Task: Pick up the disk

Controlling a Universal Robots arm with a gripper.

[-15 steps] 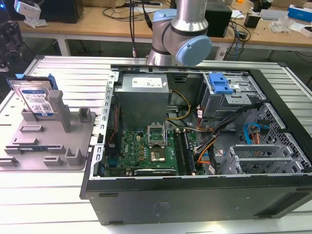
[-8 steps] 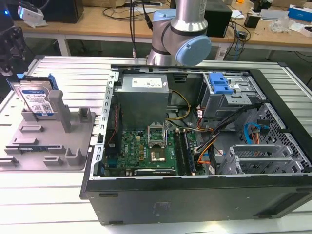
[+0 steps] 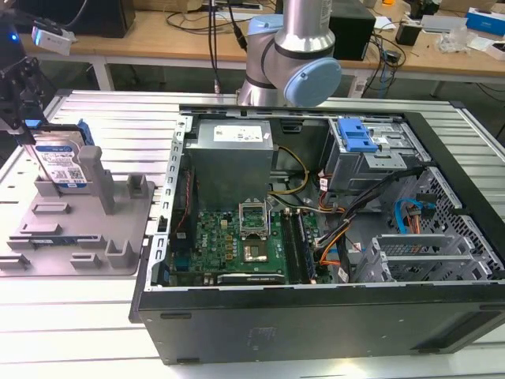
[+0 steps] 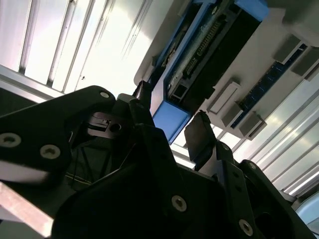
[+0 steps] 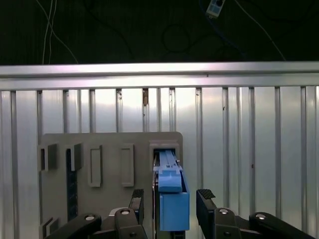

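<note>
Exterior view: off the arm, high, angled down across the open case (image 3: 316,332) and slatted table (image 3: 71,332), with benches behind. Mid-distance, takes in the whole scene. Holder (image 3: 79,237) with disk (image 3: 61,162) is at the exterior view's left, gripper (image 3: 24,118) at it. First wrist view: sits behind the gripper (image 5: 171,198), faces straight down, close on holder (image 5: 109,144), disk edge (image 5: 172,209) and table (image 5: 249,149). Second wrist view: very close, oblique along the gripper (image 4: 172,112) toward the same disk (image 4: 172,124) and holder (image 4: 279,79). All three views share the disk, holder and table slats.
</note>
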